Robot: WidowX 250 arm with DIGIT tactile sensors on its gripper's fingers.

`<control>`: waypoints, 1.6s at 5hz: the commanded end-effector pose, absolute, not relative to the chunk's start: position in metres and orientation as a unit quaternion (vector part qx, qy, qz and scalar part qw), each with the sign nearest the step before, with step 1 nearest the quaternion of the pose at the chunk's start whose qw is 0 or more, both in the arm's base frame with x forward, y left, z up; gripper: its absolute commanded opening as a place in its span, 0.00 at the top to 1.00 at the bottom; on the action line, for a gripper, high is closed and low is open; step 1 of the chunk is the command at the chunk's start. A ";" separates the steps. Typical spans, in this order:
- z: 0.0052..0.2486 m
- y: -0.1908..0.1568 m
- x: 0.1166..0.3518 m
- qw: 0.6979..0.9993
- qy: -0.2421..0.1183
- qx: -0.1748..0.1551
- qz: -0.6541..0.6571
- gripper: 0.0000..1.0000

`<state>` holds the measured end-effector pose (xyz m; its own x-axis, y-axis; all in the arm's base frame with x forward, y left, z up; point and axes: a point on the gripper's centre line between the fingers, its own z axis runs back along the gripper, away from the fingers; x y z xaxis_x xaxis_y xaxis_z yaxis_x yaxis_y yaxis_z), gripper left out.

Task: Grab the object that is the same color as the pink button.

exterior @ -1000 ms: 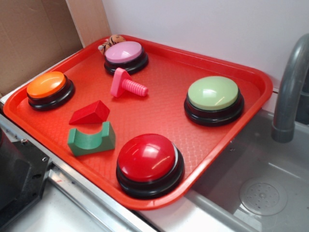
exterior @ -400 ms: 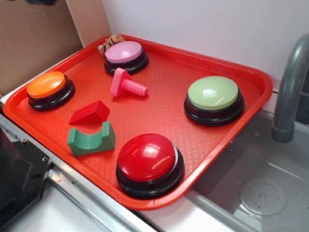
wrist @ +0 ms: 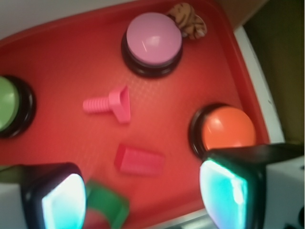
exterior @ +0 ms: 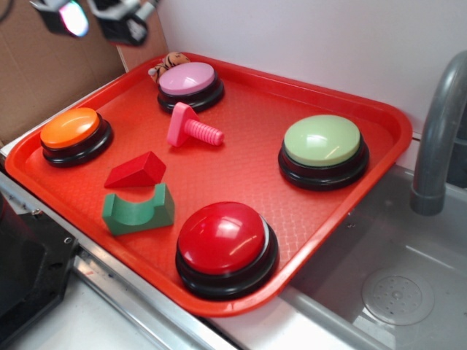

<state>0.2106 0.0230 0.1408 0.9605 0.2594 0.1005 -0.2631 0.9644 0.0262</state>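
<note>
- Hovering high over the red tray's [exterior: 379, 117] far left corner, the gripper [exterior: 93, 18] has its fingers spread wide and holds nothing.
- The pink toy bolt [wrist: 110, 104] lies flat just in front of the pink button [wrist: 153, 37], untouched.
- Seen from the wrist, it sits ahead of the fingertips, between them, shaft crosswise.

No readable txt, labels, brands or nos. on anything in either view.

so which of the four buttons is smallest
The pink button at the tray's far corner, beside the toy tiger; the orange, green and red ones look bigger.
</note>
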 end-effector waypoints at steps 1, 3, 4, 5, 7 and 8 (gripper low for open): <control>0.089 0.022 0.236 0.995 -0.050 0.006 0.080 0.00; 0.051 0.017 0.240 0.996 -0.026 0.067 0.046 0.00; 0.041 0.017 0.250 0.998 -0.023 0.043 0.040 0.00; 0.036 0.015 0.251 0.998 -0.019 0.043 0.033 0.00; 0.035 0.017 0.251 0.999 -0.002 0.050 0.018 1.00; 0.036 0.020 0.252 0.996 -0.005 0.086 -0.008 1.00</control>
